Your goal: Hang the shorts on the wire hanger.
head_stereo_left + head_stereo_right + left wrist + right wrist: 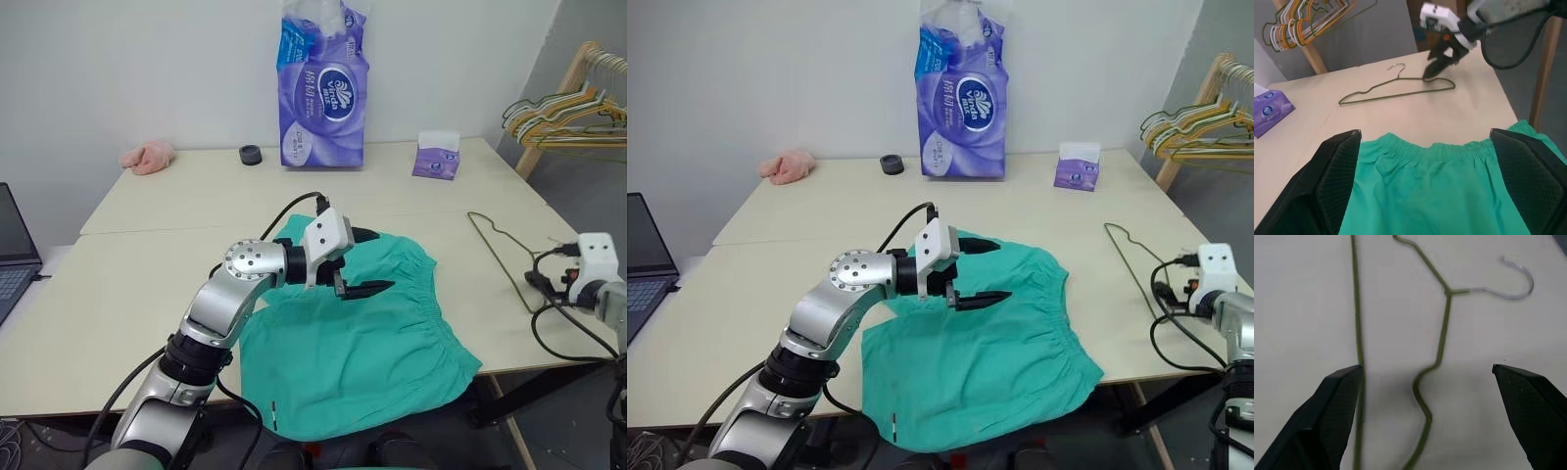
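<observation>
White wall behind, and a pale beige counter (pixel 147 294) spread out in front of me. On it lie the teal-green fabric shorts with the gathered elastic waistband (pixel 362 343), flat, near my edge, one corner draping over the front lip. Off to my right, apart from the shorts, the thin olive-green coated wire hanger (pixel 505 257) lies flat on the counter, hook pointing away from the cloth.

My left hand (pixel 364 262) hovers over the upper part of the shorts, black fingers spread wide, nothing between them. My right hand (pixel 1436 66) sits right at the hanger's long bar, fingers apart too, empty; through its wrist camera I'm looking straight down on the wire's neck and hook.

Handling, as I judge it: the shorts are light and limp, they'll sag and fold wherever I don't hold them, so I'd pinch the bunched waistband, where the gathered elastic gives bulk to grip. The hanger looks stiff, very thin, lying flush — likely slippery and awkward to get under. I'd go for the neck just below the hook, or slide it to the counter's edge first.
</observation>
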You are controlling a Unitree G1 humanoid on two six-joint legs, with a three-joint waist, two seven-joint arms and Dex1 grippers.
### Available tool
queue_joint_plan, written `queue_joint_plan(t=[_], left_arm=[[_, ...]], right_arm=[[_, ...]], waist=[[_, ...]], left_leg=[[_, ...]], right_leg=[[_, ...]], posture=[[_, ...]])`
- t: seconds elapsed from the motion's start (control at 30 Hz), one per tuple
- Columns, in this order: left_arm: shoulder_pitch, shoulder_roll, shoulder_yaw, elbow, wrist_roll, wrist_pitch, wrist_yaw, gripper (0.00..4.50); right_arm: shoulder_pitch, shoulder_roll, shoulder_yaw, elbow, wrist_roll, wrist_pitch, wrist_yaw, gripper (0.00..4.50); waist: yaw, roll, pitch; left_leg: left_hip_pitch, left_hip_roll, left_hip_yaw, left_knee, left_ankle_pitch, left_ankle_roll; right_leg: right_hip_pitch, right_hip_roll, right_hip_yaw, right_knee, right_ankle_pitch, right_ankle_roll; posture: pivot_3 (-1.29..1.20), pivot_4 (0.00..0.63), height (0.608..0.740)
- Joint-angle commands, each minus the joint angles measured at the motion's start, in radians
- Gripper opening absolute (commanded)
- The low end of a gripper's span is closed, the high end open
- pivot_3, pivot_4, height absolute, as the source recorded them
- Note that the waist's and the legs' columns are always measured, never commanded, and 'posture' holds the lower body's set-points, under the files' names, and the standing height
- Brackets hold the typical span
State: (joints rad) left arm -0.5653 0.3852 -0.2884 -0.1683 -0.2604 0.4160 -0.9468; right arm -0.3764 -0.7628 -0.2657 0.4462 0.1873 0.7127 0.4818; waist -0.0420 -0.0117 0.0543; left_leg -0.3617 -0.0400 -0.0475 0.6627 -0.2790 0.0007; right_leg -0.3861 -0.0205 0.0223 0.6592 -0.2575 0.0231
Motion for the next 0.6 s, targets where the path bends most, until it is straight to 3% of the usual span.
queue_joint_plan(t=[0.03,0.2,0.3,0.6], left_arm=[[-0.032,-0.023,-0.006,-0.005,0.007,-0.025,0.012,4.47],[-0.024,-0.029,-0.013,-0.012,0.013,-0.033,0.011,4.47],[-0.023,-0.025,-0.014,-0.005,0.019,-0.042,0.008,4.5],[-0.025,-0.034,-0.022,0.003,0.023,-0.048,0.006,4.5]], right_arm=[[-0.027,-0.006,0.01,0.04,-0.01,-0.041,0.017,4.5],[-0.027,-0.003,0.009,0.124,-0.017,-0.047,0.009,4.5],[-0.023,0.0,0.0,0.148,-0.002,-0.016,0.017,3.94],[0.038,0.009,0.056,0.163,-0.035,0.0,0.025,0.92]], waist=[[-0.002,0.002,0.0],[-0.004,0.002,0.0],[-0.002,0.002,0.0],[0.01,-0.002,0.0]], left_leg=[[0.0,0.0,0.0,0.0,0.0,0.0],[0.0,0.0,0.0,0.0,0.0,0.0],[0.001,0.0,0.0,0.0,0.0,0.0],[0.005,0.0,-0.003,0.001,0.0,0.001]], right_leg=[[0.0,0.0,0.001,0.0,0.0,0.0],[0.001,0.0,0.001,0.0,0.0,0.001],[0.001,0.0,0.0,0.0,0.0,0.001],[0.008,0.0,-0.002,-0.003,-0.001,0.004]], posture=[[-0.09,0.042,0.74],[-0.09,0.043,0.74],[-0.09,0.045,0.74],[-0.1,0.05,0.74]])
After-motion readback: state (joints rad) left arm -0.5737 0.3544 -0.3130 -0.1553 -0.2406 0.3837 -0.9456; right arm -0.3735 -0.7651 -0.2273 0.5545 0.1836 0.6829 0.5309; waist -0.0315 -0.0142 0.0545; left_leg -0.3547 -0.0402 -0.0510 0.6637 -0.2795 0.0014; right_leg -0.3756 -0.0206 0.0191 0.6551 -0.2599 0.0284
